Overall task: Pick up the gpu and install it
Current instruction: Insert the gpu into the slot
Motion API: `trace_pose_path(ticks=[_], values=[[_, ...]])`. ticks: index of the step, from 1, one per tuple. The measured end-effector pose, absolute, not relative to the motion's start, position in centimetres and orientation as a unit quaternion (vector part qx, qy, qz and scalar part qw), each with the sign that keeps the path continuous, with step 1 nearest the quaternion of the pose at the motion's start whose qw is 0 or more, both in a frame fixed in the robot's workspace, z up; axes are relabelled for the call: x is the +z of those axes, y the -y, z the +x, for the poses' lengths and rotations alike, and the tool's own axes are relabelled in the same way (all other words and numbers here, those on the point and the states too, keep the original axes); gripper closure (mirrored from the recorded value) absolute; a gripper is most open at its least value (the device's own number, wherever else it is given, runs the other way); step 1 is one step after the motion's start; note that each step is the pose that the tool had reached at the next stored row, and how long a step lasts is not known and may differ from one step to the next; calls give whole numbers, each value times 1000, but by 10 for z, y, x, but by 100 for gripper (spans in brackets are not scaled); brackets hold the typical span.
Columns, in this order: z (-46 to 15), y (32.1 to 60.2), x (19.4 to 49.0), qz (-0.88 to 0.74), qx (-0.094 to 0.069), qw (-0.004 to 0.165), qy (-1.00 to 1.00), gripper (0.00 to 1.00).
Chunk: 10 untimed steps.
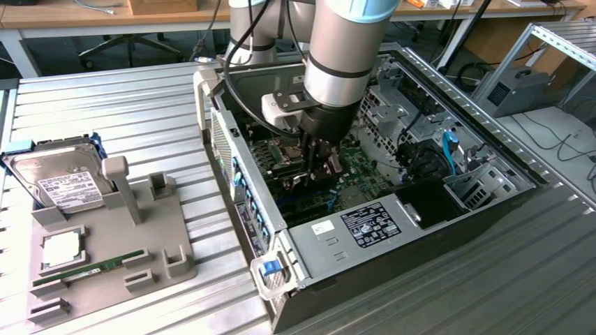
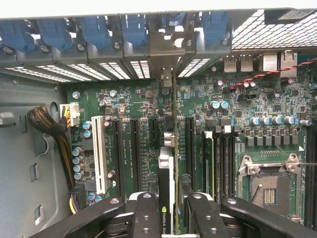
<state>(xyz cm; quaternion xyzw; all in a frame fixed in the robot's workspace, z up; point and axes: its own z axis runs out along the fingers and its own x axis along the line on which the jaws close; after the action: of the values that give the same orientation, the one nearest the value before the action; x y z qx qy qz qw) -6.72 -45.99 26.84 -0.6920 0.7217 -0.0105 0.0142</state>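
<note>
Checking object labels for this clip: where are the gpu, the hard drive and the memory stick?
gpu [image 2: 167, 171]: wrist view, the card's edge.
hard drive [image 1: 63, 187]: exterior view, white label.
memory stick [image 1: 91, 266]: exterior view, middle of the green strip.

Ribbed metal table [image 1: 130, 98]: grey holder [image 1: 153, 234] at exterior view's left | hard drive [image 1: 56, 178] leaning in holder | memory stick [image 1: 91, 269] lying flat | square chip [image 1: 61, 250] between them

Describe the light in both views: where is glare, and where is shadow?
Exterior view: strong light washes out the hard drive and the ribbed table at the exterior view's left, while the inside of the computer case lies in shadow under the arm. Wrist view: the case's top rim is glared white, the motherboard evenly lit, the gripper dark.
</note>
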Motion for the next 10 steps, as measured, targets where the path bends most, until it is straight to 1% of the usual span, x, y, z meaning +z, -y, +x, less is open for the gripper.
trace_pose_path(ticks=[10], values=[[-67,460,268,-692,-10,14,-722,73]])
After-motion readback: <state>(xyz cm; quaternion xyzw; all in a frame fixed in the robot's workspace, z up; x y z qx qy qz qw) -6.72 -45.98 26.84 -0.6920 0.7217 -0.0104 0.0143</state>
